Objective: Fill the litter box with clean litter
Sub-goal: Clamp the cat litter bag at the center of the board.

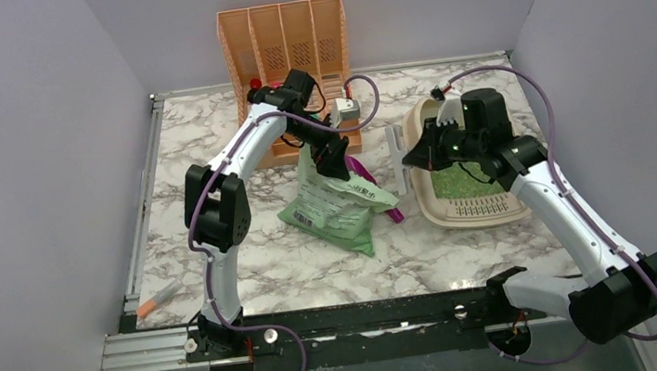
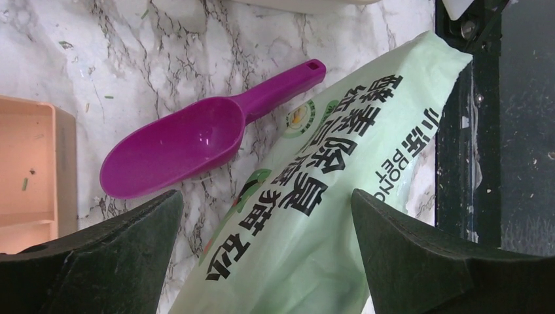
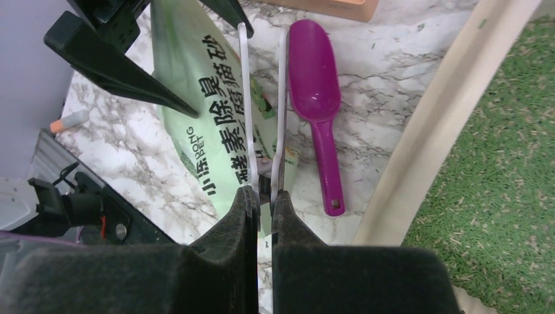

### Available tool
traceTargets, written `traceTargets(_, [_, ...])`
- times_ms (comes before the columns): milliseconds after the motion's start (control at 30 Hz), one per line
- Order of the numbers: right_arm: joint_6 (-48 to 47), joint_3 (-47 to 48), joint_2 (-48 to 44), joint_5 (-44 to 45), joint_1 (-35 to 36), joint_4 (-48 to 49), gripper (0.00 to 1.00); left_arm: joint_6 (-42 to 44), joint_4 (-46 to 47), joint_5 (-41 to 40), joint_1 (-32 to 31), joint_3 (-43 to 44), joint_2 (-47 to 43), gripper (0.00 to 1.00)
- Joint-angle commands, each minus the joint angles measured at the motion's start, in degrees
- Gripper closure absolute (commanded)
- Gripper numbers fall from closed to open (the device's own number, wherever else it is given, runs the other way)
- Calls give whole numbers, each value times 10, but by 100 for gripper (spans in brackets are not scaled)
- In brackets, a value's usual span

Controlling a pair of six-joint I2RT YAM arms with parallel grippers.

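Observation:
The beige litter box (image 1: 476, 213) sits at the right of the table, with a layer of green clean litter (image 1: 458, 184) in it. In the right wrist view its rim (image 3: 429, 134) and the litter (image 3: 504, 170) fill the right side. My right gripper (image 1: 416, 156) hangs just left of the box, shut (image 3: 265, 191) on a white two-bladed tool like scissors (image 3: 263, 98). My left gripper (image 1: 333, 160) stands open (image 2: 266, 196) over the upper end of a pale green printed bag (image 2: 314, 216), with nothing held. A purple scoop (image 2: 196, 140) lies on the marble beside the bag.
A peach slatted file organizer (image 1: 282, 41) stands at the back, with a small box (image 1: 346, 113) in front of it. An orange-tipped marker (image 1: 156, 300) lies near the front left edge. Grey walls close in both sides.

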Motion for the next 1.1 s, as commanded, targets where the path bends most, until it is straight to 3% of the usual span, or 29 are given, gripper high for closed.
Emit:
traceTargets(0, [-30,28,18,-67,-2,-11,99,29,-8,-26,-4,-10,2,1])
traceTargets(300, [-36,34,32,-88,-2,-20,99,98,-8,-17,-4,-56,-28,5])
traceTargets(567, [-82,61,65,-122,-1,-75,99,72,8,-55,-5,-37,-8,42])
traceTargets(800, [-122,96,86,-98,3,-131,99,55,21,-95,-14,-22,8,73])
traceTargets(1000, [-185,124,107,-44,31,-164,99,50,23,-104,-21,21,27,93])
traceTargets(1067, [-195,142,123,-25,48,-181,99,49,23,-105,-23,32,33,96])
